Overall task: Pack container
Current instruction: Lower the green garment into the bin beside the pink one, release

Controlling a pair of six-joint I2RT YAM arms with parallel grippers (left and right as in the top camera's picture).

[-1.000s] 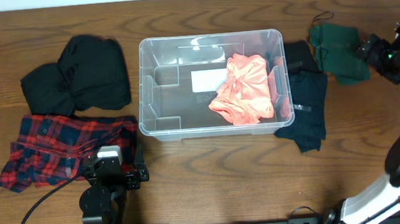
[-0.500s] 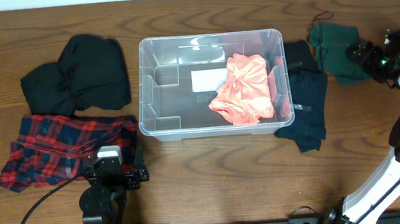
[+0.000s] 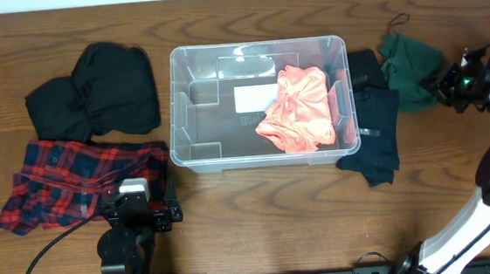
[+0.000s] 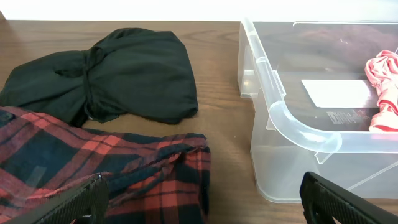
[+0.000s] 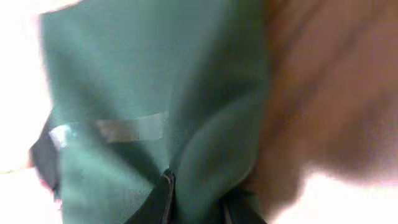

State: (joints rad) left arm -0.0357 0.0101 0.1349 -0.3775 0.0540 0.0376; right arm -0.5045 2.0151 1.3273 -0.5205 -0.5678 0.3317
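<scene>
The right claw [image 3: 448, 83] has come in and closed on the green cloth [image 3: 410, 67]
The cloth is bunched toward it, right of the bin [image 3: 264, 158] toward the back of the bench [image 3: 261, 223], so 1 more garment looks ready to pack; the left claw [image 4: 202, 190] gapes open over the plaid shirt [image 3: 64, 177].

Right wrist view blurred; green cloth [image 5: 155, 93] fills it; right end effector [image 5: 199, 196] grip unclear.

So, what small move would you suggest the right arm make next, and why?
Probably lift the green garment clear of the table. The right gripper appears pinched on its edge, and it lies outside the container, which holds only a pink garment.
</scene>
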